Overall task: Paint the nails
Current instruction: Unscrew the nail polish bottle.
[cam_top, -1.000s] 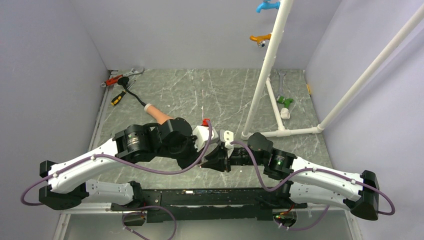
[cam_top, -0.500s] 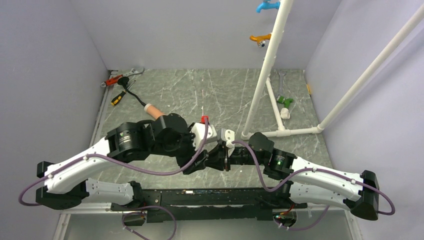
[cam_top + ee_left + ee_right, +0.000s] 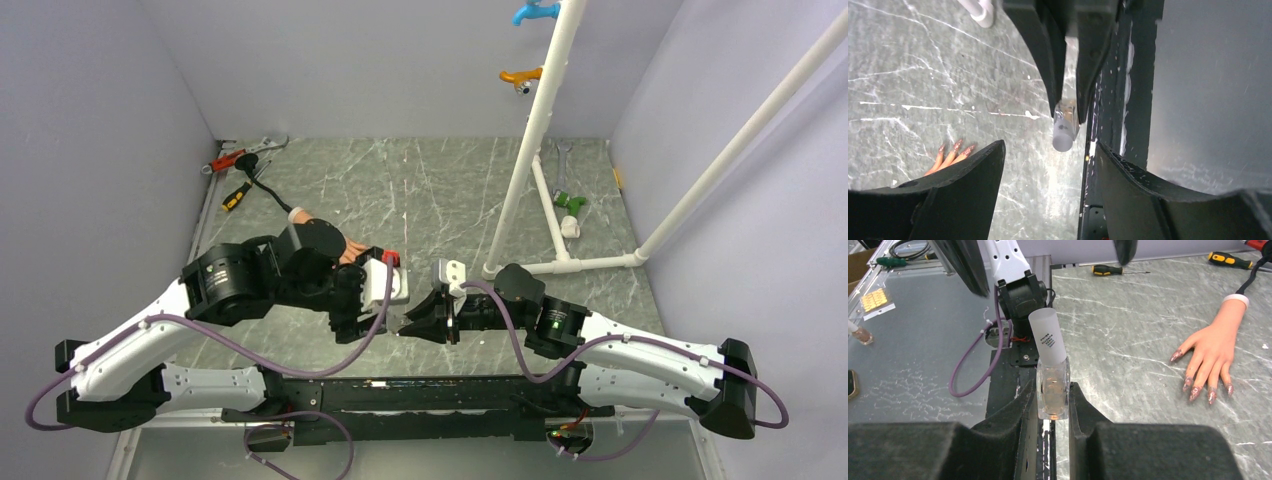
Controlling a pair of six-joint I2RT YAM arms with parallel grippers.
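My right gripper is shut on a small clear polish bottle with a frosted cap on it, held tipped over the table's near edge. My left gripper faces the cap a short way off, open with nothing between its fingers. To the bottle's right in the right wrist view, the flesh-coloured mannequin hand lies flat. Its nails look reddish and glittery. From above, the left arm hides most of the hand, and only the forearm and part of the fingers show. The two grippers sit tip to tip.
Screwdrivers and a wrench lie at the back left. A white pipe frame stands at the right, with small fittings by its foot. A black rail runs along the near edge.
My left gripper has opened, let go of the bottle's cap and moved up. The right gripper still holds the bottle in the same place.
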